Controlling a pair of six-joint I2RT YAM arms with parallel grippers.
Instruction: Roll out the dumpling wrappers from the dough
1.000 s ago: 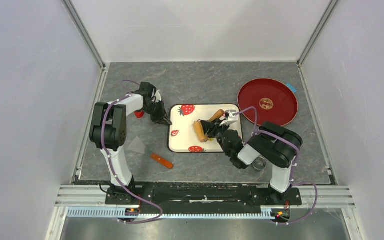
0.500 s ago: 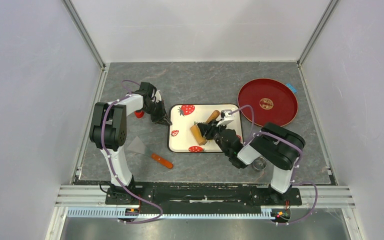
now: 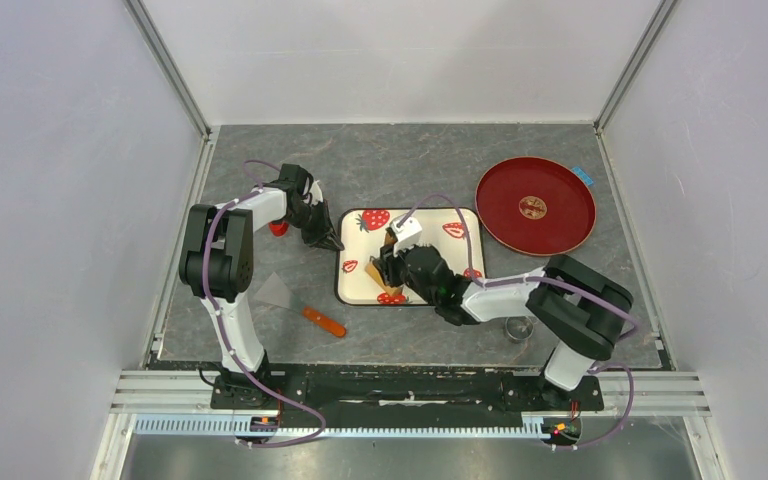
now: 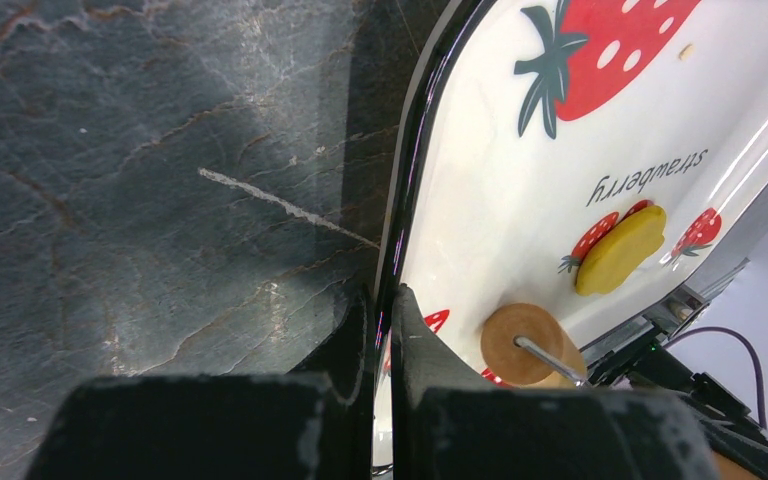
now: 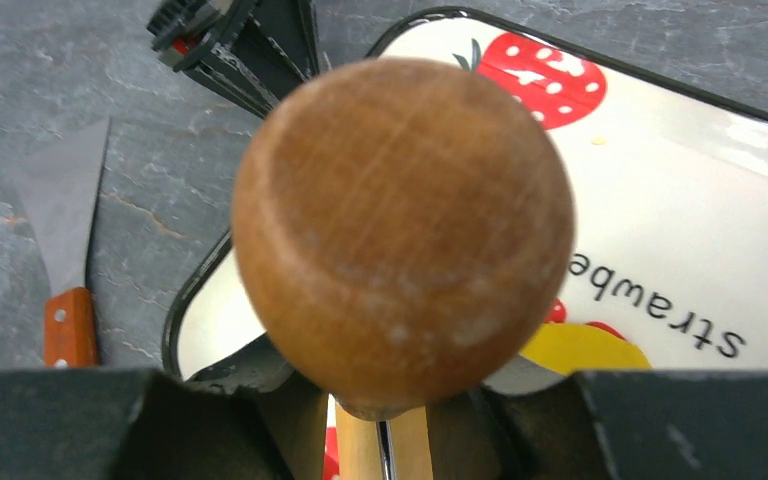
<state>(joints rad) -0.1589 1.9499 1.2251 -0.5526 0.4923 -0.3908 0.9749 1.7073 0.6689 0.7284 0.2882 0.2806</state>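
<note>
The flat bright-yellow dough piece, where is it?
In the left wrist view, the dough lies on the white strawberry-print tray, right of centre, beside the round end of the tan wooden roller.

Left arm (image 3: 222, 255) was reaching to the far side, then hooking right, and the left gripper (image 4: 385, 300) was pinched tight on the left rim of the tray (image 4: 407, 190). Right arm (image 3: 572, 312) lay stretched low toward the left, with the right gripper (image 5: 380, 405) clamped round the wooden roller (image 5: 400, 230) by its handle.

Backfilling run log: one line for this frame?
left gripper: shut on tray | right gripper: shut on roller | dough: flattened, on tray
</note>
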